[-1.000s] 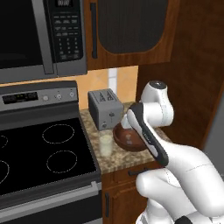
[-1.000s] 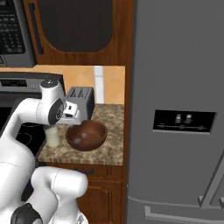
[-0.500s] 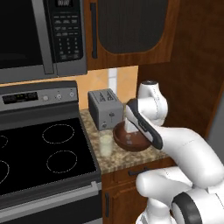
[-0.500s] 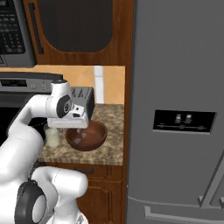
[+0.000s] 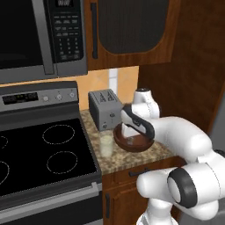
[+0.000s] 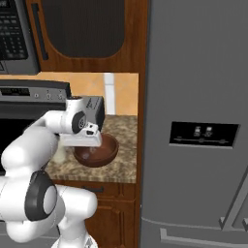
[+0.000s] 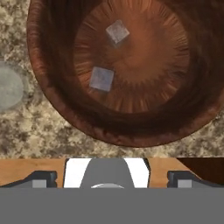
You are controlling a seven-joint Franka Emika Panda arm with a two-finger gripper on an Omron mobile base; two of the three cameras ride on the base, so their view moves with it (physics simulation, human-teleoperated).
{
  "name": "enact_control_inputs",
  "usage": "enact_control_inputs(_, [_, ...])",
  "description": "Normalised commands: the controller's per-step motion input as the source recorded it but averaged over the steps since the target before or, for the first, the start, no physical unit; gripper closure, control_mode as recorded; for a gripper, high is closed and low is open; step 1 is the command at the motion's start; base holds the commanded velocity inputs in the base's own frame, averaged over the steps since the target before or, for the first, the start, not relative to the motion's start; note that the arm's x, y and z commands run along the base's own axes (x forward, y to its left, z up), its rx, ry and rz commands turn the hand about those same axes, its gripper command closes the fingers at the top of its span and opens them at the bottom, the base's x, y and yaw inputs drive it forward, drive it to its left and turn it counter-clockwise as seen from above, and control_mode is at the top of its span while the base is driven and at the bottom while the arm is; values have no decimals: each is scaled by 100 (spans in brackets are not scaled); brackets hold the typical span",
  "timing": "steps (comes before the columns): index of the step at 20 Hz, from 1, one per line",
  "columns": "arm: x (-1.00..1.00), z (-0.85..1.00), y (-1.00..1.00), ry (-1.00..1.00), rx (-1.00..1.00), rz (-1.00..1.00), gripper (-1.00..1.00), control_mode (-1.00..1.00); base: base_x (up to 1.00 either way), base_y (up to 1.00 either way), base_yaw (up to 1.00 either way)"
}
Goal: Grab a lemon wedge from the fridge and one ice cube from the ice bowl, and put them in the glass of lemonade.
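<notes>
From the hand view we looked straight down into the ice bowl (image 7: 127,118), where two pale ice cubes lay apart on its floor: one ice cube (image 7: 117,32) at about 12 o'clock of the bowl's centre, the other ice cube (image 7: 102,78) at about 8 o'clock. At the bowl's 9 o'clock, just outside the rim, we saw the round mouth of the glass of lemonade (image 7: 10,87) on the speckled counter (image 7: 52,131). The gripper (image 7: 109,177) was spread wide, holding nothing, its fingertips (image 7: 41,178) low in the frame.

The left base view gave us what the hand view lacked: the grey toaster (image 5: 105,108) at the bowl's 11 o'clock, the tumbler standing between bowl and black stove (image 5: 39,154), and the microwave (image 5: 41,37) above. There the arm hid part of the bowl's inside.

The right base view best showed us the fridge (image 6: 198,121), doors closed, at the bowl's 3 o'clock. We could not make out the lemon wedge.
</notes>
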Motion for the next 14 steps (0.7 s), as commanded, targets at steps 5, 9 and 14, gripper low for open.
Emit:
enact_control_inputs(5, [22,-41,0,0,1,0,-100,-100,0,0,0])
enact_control_inputs(9, [22,-39,0,0,2,4,-100,-100,0,0,0])
enact_control_inputs(14, [29,-35,-3,0,2,14,-100,-100,0,0,0])
